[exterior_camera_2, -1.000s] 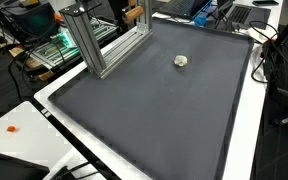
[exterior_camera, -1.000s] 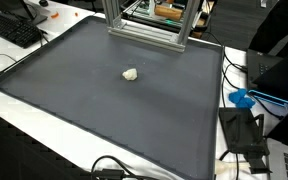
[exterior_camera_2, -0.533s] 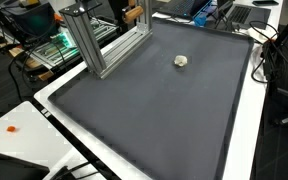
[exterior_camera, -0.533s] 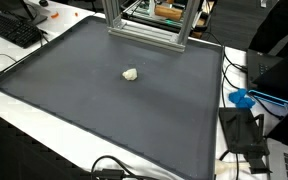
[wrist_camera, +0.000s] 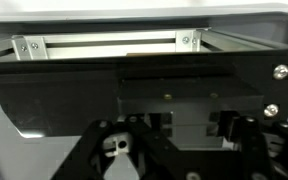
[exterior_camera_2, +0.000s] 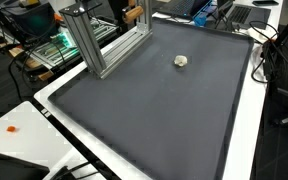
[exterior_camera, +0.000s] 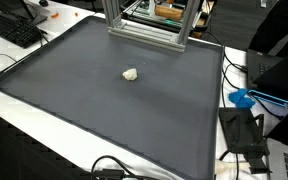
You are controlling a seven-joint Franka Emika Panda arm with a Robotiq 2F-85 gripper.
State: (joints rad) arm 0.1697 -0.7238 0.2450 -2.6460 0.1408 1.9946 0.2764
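A small white lump point(exterior_camera: 131, 74) point(exterior_camera_2: 182, 61) lies alone on the dark grey mat point(exterior_camera: 94, 115) point(exterior_camera_2: 154, 115). In both exterior views the arm and gripper are out of sight. The wrist view looks down at a silver aluminium rail point(wrist_camera: 104, 43) with dark black panels point(wrist_camera: 184, 85) below it. My gripper point(wrist_camera: 194, 128) shows dimly at the bottom of that view. Its two dark fingers point(wrist_camera: 222, 126) stand apart, with nothing between them. The white lump does not appear in the wrist view.
An aluminium frame point(exterior_camera: 144, 30) point(exterior_camera_2: 99, 45) stands at the mat's far edge. A black keyboard point(exterior_camera: 14, 30), a blue object point(exterior_camera: 242, 99), a black device point(exterior_camera: 244, 132) and cables point(exterior_camera: 114, 168) lie on the white table around the mat.
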